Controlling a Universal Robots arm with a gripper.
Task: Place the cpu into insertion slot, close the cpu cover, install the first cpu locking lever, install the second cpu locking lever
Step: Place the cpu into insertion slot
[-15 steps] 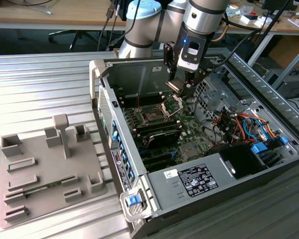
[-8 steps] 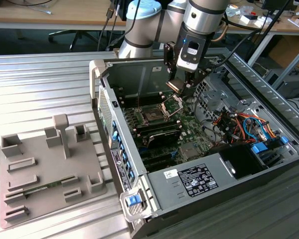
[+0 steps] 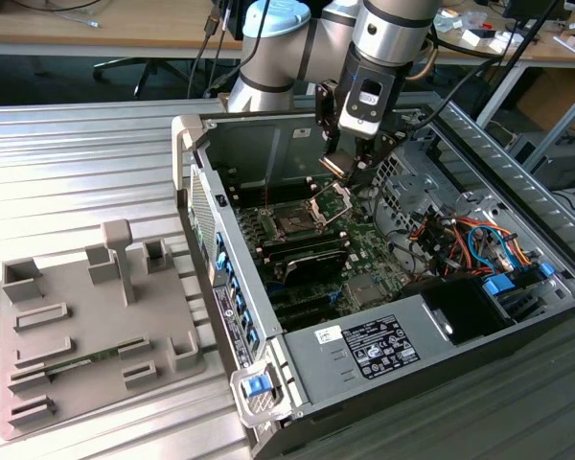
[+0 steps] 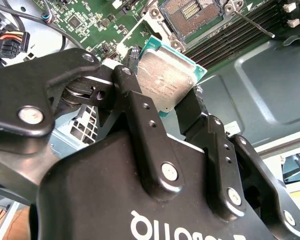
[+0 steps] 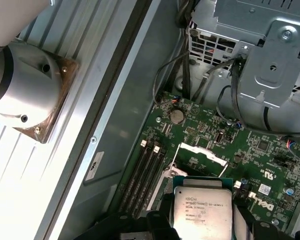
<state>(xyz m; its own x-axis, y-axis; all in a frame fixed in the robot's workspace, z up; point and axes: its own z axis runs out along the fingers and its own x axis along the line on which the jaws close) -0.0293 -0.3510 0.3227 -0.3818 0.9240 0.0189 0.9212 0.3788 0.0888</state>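
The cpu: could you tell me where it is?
In both wrist views the gripper holds the cpu in the air, near the open socket inside the computer case.

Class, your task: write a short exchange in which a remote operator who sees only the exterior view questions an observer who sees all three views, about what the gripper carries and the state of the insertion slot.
Operator: In the exterior view the gripper hangs over the motherboard. Is anything in it?
Observer: Yes. In the second wrist view its fingers clamp the cpu by opposite edges, silvery top toward that camera.
Operator: Is the insertion slot free?
Observer: Yes. In the second wrist view its contact grid lies bare, with nothing seated in it.
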